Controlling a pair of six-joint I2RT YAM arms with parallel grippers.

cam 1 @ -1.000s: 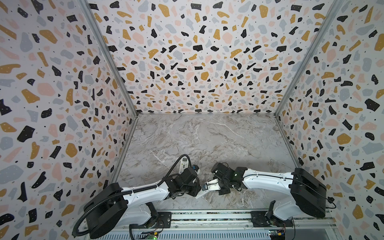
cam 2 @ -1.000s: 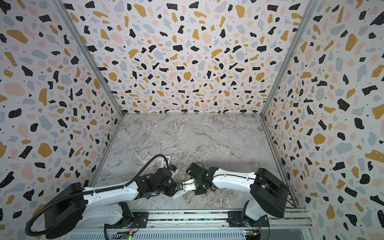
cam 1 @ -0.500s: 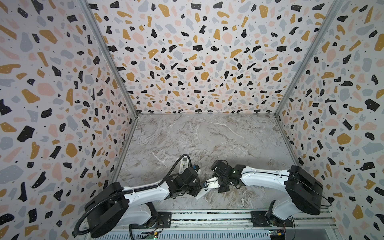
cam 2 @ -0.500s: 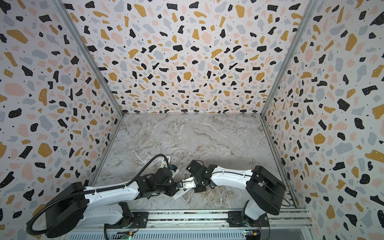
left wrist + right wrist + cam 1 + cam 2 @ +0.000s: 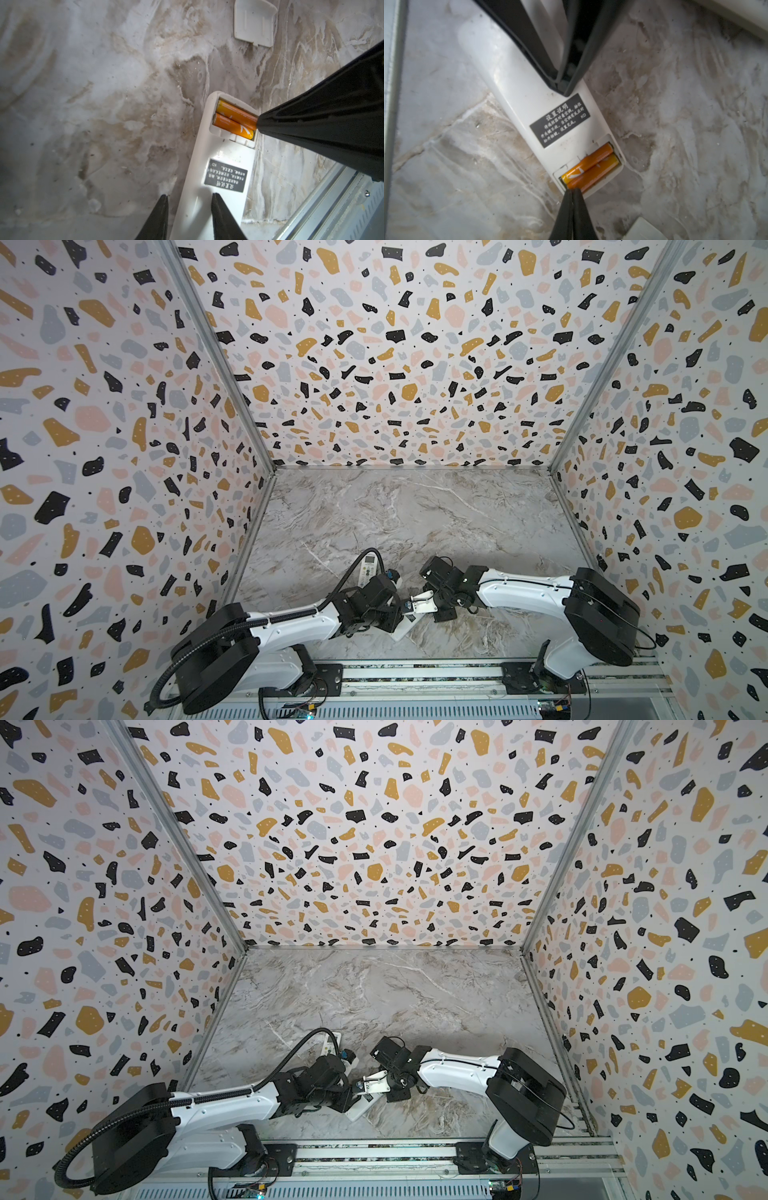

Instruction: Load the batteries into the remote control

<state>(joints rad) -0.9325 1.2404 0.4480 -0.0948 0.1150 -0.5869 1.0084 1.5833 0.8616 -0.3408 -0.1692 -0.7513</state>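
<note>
The white remote control (image 5: 402, 626) (image 5: 360, 1104) lies back up near the table's front edge. Its battery bay is open. Two orange batteries (image 5: 234, 119) (image 5: 589, 166) lie side by side in the bay. My right gripper (image 5: 572, 190) (image 5: 409, 605) is shut with nothing between its fingers. Its tip touches the end of one battery at the bay's end wall. My left gripper (image 5: 189, 195) (image 5: 397, 612) stands a little open over the remote's other half. One fingertip is over the remote's back above the black label (image 5: 226, 175), the other beside its long edge.
The loose white battery cover (image 5: 254, 22) (image 5: 641, 230) lies on the marble a short way beyond the bay. A second white remote with buttons (image 5: 368, 570) (image 5: 332, 1044) lies behind the left arm. The metal rail (image 5: 415, 672) runs along the front, and patterned walls enclose three sides.
My right gripper's jaws have closed the last bit, and its arm has drawn slightly to the left, toward the remote. The left arm and the remote have hardly moved.
</note>
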